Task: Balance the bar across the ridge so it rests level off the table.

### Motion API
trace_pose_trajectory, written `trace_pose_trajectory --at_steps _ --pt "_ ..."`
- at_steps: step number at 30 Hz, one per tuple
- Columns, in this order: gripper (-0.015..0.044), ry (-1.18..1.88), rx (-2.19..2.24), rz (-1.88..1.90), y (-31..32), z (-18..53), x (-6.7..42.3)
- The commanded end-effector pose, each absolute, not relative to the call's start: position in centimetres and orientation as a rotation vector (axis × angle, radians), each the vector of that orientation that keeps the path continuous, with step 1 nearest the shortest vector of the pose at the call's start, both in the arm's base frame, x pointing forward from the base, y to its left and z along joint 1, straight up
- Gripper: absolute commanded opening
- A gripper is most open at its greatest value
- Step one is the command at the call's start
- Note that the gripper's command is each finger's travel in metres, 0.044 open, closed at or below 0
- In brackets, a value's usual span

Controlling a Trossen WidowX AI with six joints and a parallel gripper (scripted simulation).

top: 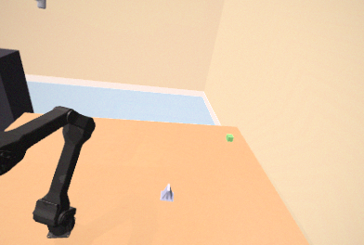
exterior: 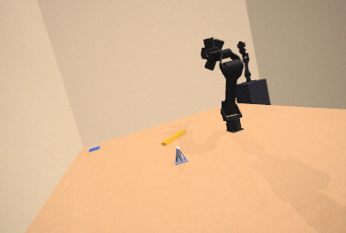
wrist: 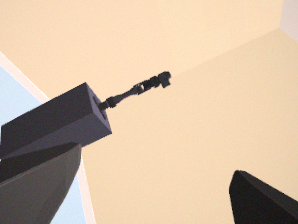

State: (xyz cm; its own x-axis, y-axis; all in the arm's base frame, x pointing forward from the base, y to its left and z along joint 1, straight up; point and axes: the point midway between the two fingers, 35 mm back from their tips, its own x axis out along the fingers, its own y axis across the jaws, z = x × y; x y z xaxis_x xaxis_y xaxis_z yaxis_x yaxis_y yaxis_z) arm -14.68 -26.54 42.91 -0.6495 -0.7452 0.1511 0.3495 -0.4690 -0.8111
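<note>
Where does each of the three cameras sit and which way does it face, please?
Top: high behind the arm's base, looking down across the table at the ridge and a green block; the arm's lower links show.
Exterior: across the table, facing the whole arm, with the yellow bar, the ridge and a blue piece.
Wrist: on the raised end effector, open and holding nothing, aimed at the walls and a dark box; both fingers show.
Shared: top and exterior both show the ridge.

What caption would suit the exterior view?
Black arm raised, open end effector empty; yellow bar flat on the table behind the small ridge.
</note>
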Motion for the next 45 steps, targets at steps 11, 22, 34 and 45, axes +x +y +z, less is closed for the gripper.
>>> trace_pose_trajectory --at_steps 11,22,34,45 --pt "0.0315 1.047 -0.625 -1.838 -31.4 39.6 -9.4" --pt "0.0315 1.067 -0.61 -1.642 -34.1 37.0 -5.2" --pt "0.0315 1.122 -0.571 -1.33 -36.3 32.8 1.5" --pt "0.0315 1.177 -0.541 -1.01 -36.6 28.4 8.6"
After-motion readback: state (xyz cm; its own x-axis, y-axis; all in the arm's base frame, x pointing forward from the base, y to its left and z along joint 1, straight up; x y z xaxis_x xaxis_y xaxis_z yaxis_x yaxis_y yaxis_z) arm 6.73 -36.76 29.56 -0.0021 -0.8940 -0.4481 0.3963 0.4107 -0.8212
